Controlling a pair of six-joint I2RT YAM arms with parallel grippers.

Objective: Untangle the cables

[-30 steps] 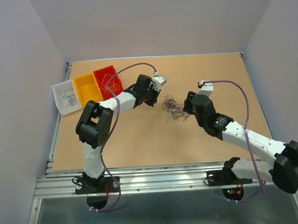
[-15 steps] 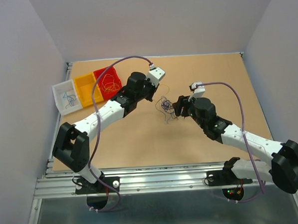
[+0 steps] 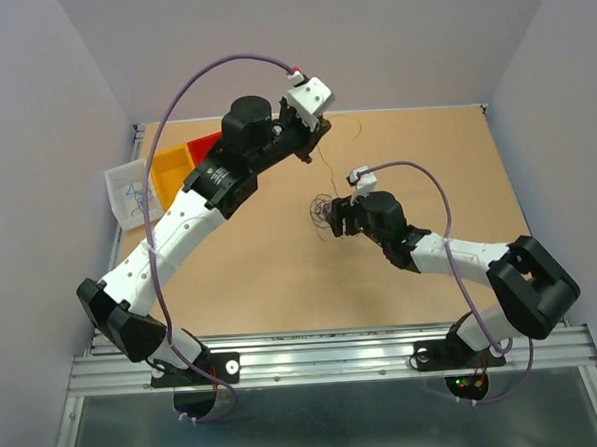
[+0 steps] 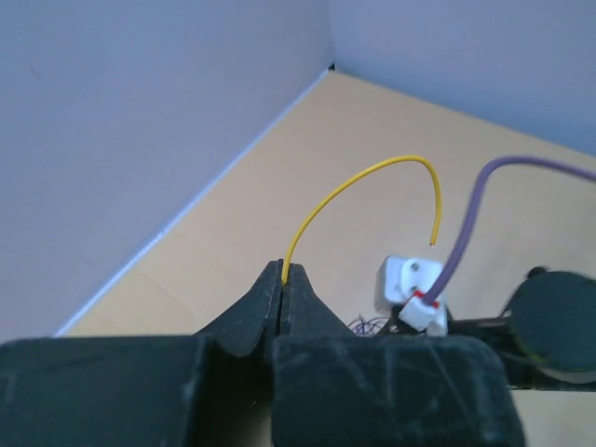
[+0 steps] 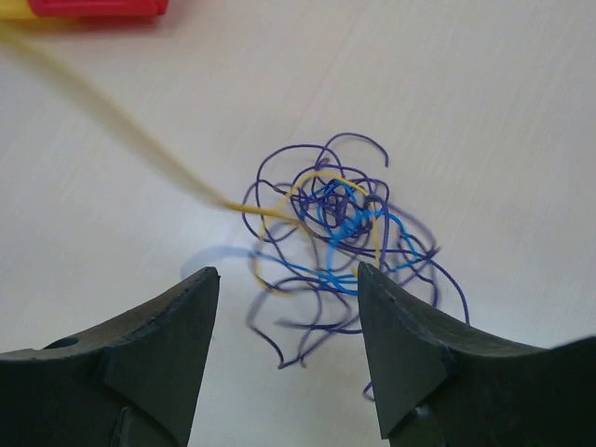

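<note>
Yellow cable [image 4: 372, 172] running up from the tangle [image 5: 345, 233].
Left gripper [image 4: 282, 279] pinches it, free end arching outward, tip down; right gripper [image 5: 286, 277] spread over tangle.

Table [image 3: 282, 284]: we list one tan wooden top.
On it, near the middle, we count one loose knot of cables [image 3: 324, 214], purple, blue and yellow.
Along its far left edge we note three bins side by side: white bin [image 3: 125, 190], orange bin [image 3: 170, 168], red bin [image 3: 206, 143].
</note>
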